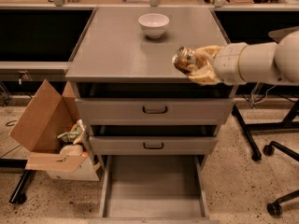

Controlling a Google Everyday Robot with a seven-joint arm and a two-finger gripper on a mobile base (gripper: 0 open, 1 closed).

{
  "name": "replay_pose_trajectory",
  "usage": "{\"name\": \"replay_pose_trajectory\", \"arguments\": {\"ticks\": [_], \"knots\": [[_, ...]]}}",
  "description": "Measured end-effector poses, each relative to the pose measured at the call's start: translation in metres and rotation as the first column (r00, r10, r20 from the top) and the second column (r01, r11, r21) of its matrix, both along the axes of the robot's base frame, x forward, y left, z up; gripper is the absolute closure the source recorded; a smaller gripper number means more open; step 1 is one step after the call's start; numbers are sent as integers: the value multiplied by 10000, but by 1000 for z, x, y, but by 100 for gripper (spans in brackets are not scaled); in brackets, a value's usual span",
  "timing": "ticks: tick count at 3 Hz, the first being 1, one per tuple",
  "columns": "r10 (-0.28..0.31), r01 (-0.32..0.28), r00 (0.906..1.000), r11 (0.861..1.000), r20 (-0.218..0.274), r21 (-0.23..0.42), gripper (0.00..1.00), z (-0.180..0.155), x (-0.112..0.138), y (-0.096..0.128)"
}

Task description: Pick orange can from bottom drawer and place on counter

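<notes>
My gripper [194, 65] comes in from the right on a white arm and is shut on the orange can [184, 60], a shiny bronze can with a silvery end facing left. It holds the can above the front right part of the counter [117, 50]. The bottom drawer [154, 185] is pulled out below, and its grey floor is bare.
A white bowl [153, 24] stands at the back middle of the counter. Two upper drawers with black handles [154, 109] are slightly open. An open cardboard box [51, 134] with rubbish stands at the left on the floor. Chair legs with wheels [273, 148] stand at the right.
</notes>
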State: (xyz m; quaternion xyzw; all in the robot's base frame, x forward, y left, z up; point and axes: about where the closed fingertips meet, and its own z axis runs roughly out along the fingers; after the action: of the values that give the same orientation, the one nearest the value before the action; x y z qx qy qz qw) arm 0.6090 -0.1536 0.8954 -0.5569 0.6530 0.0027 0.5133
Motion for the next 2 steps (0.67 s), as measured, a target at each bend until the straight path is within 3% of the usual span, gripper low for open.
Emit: {"name": "replay_pose_trajectory", "arguments": {"ticks": [1,2], "knots": [[-208,210,9987,9998,-473,46,100,14,35,-9],[-489,490,9908,9988,-1260,-21,100,10,78,-15]]}}
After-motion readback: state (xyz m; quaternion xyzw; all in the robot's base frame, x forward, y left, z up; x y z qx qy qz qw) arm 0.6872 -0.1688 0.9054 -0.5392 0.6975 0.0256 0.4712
